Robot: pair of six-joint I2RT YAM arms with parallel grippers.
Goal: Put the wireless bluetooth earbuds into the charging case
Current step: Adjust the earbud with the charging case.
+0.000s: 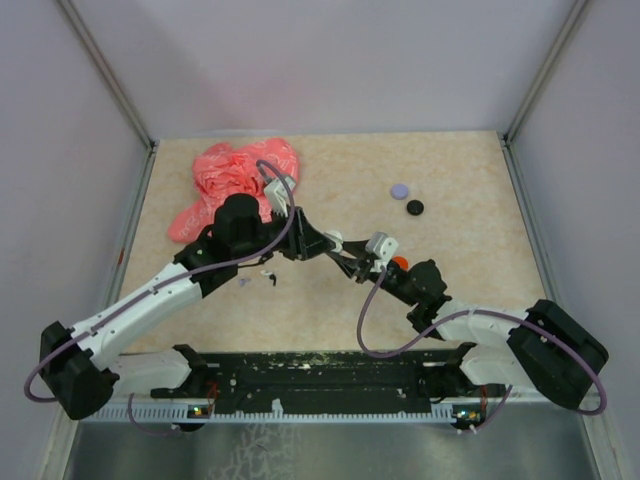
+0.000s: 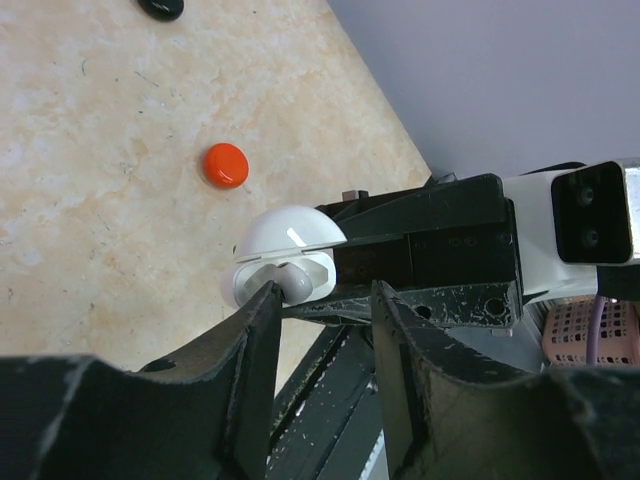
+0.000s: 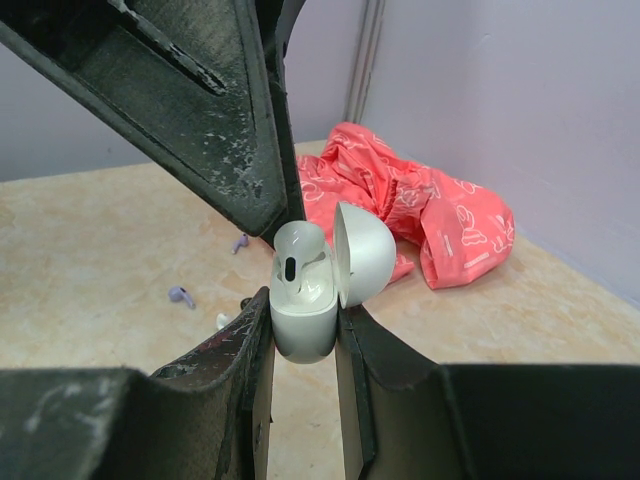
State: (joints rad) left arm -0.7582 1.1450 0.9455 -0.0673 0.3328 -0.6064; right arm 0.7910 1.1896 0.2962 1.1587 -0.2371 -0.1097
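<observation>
Mid-counter (image 1: 450,160), your right hand (image 3: 303,310) is pinching the lower half of a white charging case (image 3: 303,338) between its two fingers and holding it clear of the surface. The lid (image 3: 365,255) is hinged wide open toward the pink bag. A white earbud (image 3: 297,262) stands in the mouth of the case, its rounded top showing above the rim. How deep it sits cannot be told.

Your left hand (image 2: 325,300) comes in from the opposite side, its fingertips just at the open case. Its fingers are spread with nothing bridging the gap, and one fingertip is just beside the white earbud.

Two pale purple earbuds (image 3: 180,295) lie loose on the counter, one nearer your right hand and the other farther back. The wrist view shows them beyond the case.

A crumpled pink plastic bag (image 3: 420,215) lies at the back left. A red disc (image 2: 225,165) lies on the counter near the two hands. A black disc (image 1: 415,207) and a pale purple disc (image 1: 400,190) lie close together farther back on the right.
</observation>
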